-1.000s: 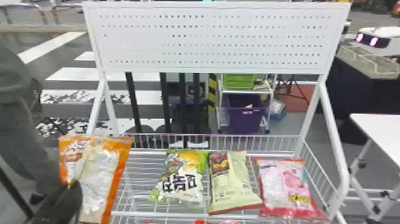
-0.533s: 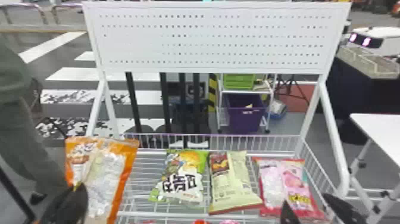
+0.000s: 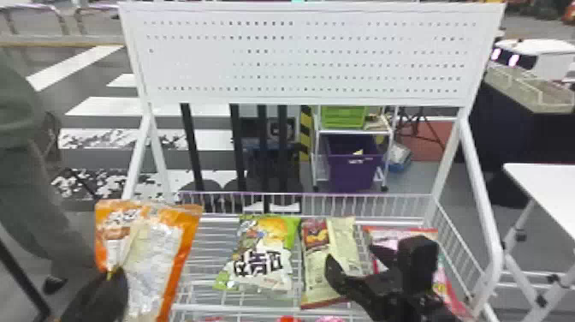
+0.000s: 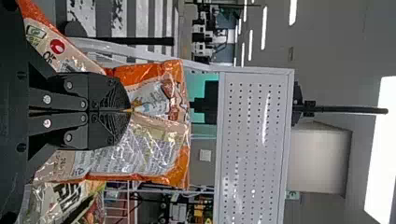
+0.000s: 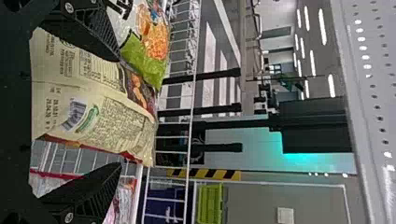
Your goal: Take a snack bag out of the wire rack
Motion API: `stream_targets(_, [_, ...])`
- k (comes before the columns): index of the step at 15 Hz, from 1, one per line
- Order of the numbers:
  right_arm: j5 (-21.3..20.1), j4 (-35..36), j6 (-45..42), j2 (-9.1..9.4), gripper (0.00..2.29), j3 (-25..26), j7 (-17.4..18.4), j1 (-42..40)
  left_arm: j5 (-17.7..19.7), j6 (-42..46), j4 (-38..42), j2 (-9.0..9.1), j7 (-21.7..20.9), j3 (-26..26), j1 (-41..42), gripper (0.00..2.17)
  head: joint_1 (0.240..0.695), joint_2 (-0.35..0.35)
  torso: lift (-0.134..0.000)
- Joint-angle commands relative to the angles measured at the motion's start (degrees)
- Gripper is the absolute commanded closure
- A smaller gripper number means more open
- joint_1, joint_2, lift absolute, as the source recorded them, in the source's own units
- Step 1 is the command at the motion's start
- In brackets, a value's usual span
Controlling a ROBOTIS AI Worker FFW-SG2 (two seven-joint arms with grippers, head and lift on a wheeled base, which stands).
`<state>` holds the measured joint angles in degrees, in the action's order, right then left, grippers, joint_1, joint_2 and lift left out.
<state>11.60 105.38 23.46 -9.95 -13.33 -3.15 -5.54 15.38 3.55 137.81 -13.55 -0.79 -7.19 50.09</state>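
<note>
Floor (image 3: 90, 156): dark grey, crossed by broad white stripes, stretching away behind everything else.
Wire rack (image 3: 398, 222): white, open-topped, with slanting side posts; snack bags lie across it.
Perforated board (image 3: 299, 55): white and wide, fixed between the posts above the rack.
Table (image 3: 552, 184): white-topped, just beside the rack on the right.
Purple bin (image 3: 353, 167): on a small white cart behind the rack, with a green crate (image 3: 343, 116) above it.
Orange bag (image 3: 162, 257): held upright at the rack's left end by the left gripper (image 3: 114, 273) – I cannot tell whether its lower end is clear of the wires.
Green-and-white bag (image 3: 265, 252): lying in the rack, left of the middle.
Cream bag (image 3: 342, 231): next to it on the right, close beside.
Pink bag (image 3: 385, 237): farthest right in the rack, partly hidden behind the right gripper (image 3: 351, 253).
Left jaws: clenched, a fold of the orange bag pinched between the tips.
Right jaws: spread wide over the rack, the cream bag lying across the gap – not gripped.
</note>
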Motion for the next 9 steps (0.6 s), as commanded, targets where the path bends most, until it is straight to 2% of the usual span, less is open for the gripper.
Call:
stream_targets(1, [0.26, -6.15, 2.87, 1.33, 0.14, -2.93, -0.02, 5.28, 0.00, -0.17, -0.09, -0.25, 0.00, 0.16, -0.25, 1.87, 0.499, 0.000, 0.000])
stream_targets(3, [-0.70, -8.61, 3.75, 1.60, 0.26, -3.90, 0.25, 6.86, 0.00, -0.17, -0.18, -0.34, 0.00, 0.34, -0.25, 1.87, 0.499, 0.000, 0.000])
stream_targets(5, [-1.32, -9.84, 7.09, 1.60, 0.50, -5.31, 1.57, 8.00, -0.09, -0.17, -0.35, -0.25, 0.00, 0.34, -0.34, 1.87, 0.499, 0.000, 0.000])
stream_targets(6, [-1.67, -9.75, 8.15, 1.60, 0.94, -5.31, 1.83, 8.09, -0.09, -0.17, -0.44, -0.16, 0.00, 0.43, -0.34, 1.87, 0.499, 0.000, 0.000])
stream_targets(7, [-1.67, -9.23, 8.32, 1.68, 1.96, -5.31, 3.85, 8.09, -0.18, -0.17, -0.62, -0.16, 0.00, 0.60, -0.43, 1.87, 0.499, 0.000, 0.000])
stream_targets(8, [-1.67, -8.43, 9.20, 1.60, 2.25, -5.31, 4.56, 7.91, -0.44, -0.17, -0.62, -0.16, 0.00, 0.78, -0.43, 1.87, 0.499, 0.000, 0.000])
stream_targets(9, [-1.67, -7.64, 9.91, 1.42, 2.25, -5.31, 4.73, 7.74, -0.62, -0.17, -0.62, -0.16, 0.00, 0.86, -0.52, 1.87, 0.499, 0.000, 0.000])
